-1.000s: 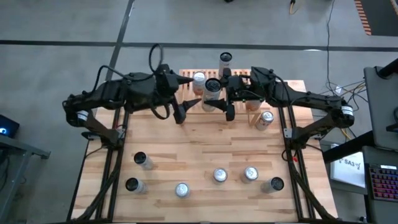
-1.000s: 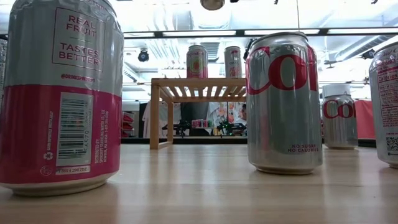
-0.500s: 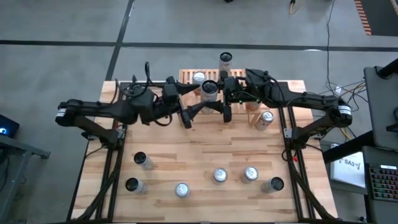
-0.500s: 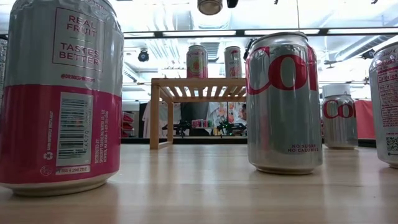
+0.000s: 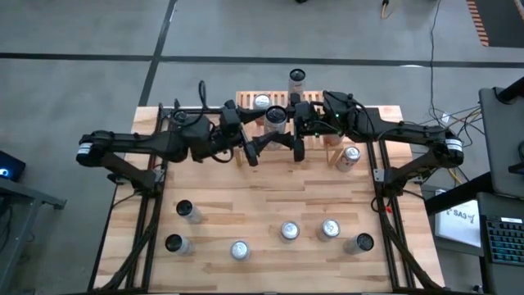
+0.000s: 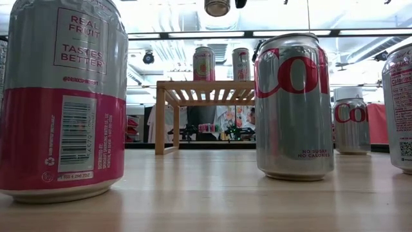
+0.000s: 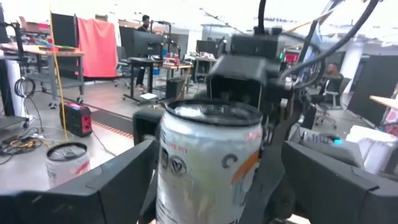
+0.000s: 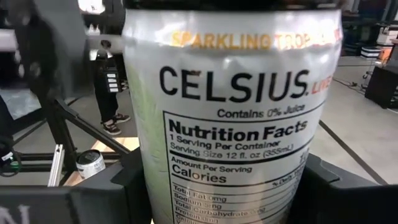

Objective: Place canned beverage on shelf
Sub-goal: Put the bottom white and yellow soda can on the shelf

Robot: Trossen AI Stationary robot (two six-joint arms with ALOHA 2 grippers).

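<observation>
- We see the shelf (image 5: 315, 106) at the far edge of the counter (image 5: 262, 201), near the middle.
- Three cans stand on the shelf: one (image 5: 261, 102) near its left end, one (image 5: 296, 78) behind it at the back edge, one near its right end.
- The held can (image 5: 277, 120) is up in the air in front of the shelf, between the two arms.
- The left fingers (image 5: 264, 141) are on its left side and the right fingers (image 5: 298, 141) are on its right side.
- One can (image 5: 350, 156) sits on the counter to the right of the shelf.
- Six cans (image 5: 287, 232) are spread along the near part of the counter.
</observation>
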